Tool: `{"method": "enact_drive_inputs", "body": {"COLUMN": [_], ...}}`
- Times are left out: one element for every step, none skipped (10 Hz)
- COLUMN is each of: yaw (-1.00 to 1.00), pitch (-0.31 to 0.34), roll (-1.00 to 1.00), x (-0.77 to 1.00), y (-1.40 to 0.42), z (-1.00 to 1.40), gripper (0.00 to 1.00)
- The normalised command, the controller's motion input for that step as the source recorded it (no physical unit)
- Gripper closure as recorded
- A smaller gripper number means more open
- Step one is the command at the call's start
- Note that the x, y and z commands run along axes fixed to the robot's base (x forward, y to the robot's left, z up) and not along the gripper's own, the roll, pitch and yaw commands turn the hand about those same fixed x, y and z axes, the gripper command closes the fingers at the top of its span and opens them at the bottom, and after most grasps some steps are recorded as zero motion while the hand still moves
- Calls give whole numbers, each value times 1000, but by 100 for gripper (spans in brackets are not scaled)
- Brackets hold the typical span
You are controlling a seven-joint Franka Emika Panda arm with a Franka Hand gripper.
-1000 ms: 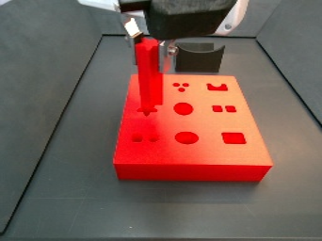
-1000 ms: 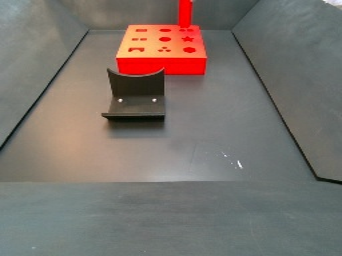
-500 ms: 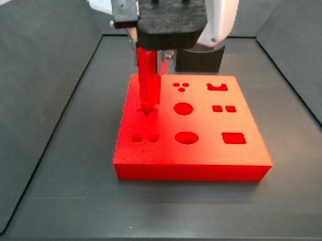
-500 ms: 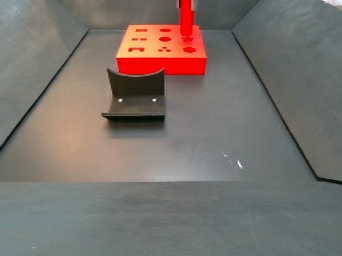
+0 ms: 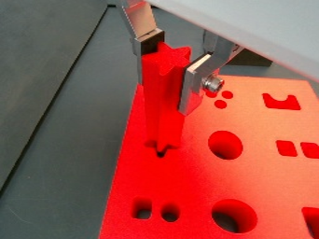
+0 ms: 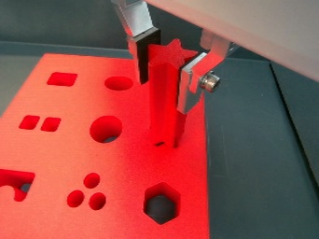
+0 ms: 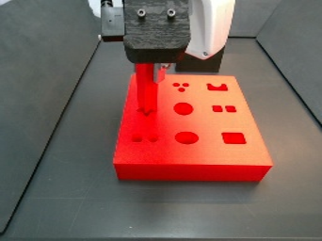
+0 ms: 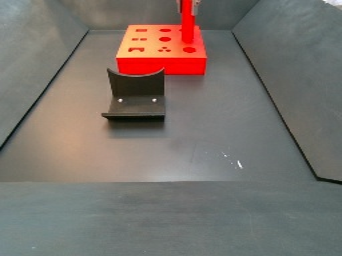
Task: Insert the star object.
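The star object [image 5: 159,103] is a long red ridged peg, upright, its lower tip in a small hole of the big red block [image 5: 249,187]. It also shows in the wrist view [image 6: 162,98] and in both side views [image 7: 147,92] [image 8: 187,30]. My gripper [image 5: 166,65] is shut on the peg's upper end, silver fingers [image 5: 196,82] on both sides, directly above the block's left column of holes. The gripper also shows in the wrist view [image 6: 165,65] and the side view [image 7: 151,64], under the dark wrist body.
The red block [image 7: 189,132] has several shaped holes: round, square, hexagonal. A dark grey curved holder [image 8: 134,95] stands on the dark floor in front of the block [image 8: 160,50]. Dark walls enclose the floor on the sides.
The gripper has come down with the peg; the peg's tip has gone lower into the block's hole. The block and the holder have not moved.
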Motion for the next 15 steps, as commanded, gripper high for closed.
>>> {"method": "enact_drive_inputs", "body": {"yaw": [40,223,237,277,263,197,117,17,71,311,363,349,277,266,174], "pitch": [0,0,-29,-26,-26,0,0,0,0,0,0,0,0,21,3], "roll": [-50,-43,-103,-94,-64,-11,0,0,0,0,9,20,13,61,26], "x": [0,0,0,80,137,166,189,106,0,6,71,74,49,174,86], "y": [0,-11,0,-40,-74,-140,-163,0,0,0,0,0,-3,-109,-49], "z": [-160,-143,-163,-137,-106,-74,-57,-157,-203,-91,-43,-23,0,0,0], "gripper": [100,100,100,100,100,100,100,100,100,100,100,100,100,100,100]}}
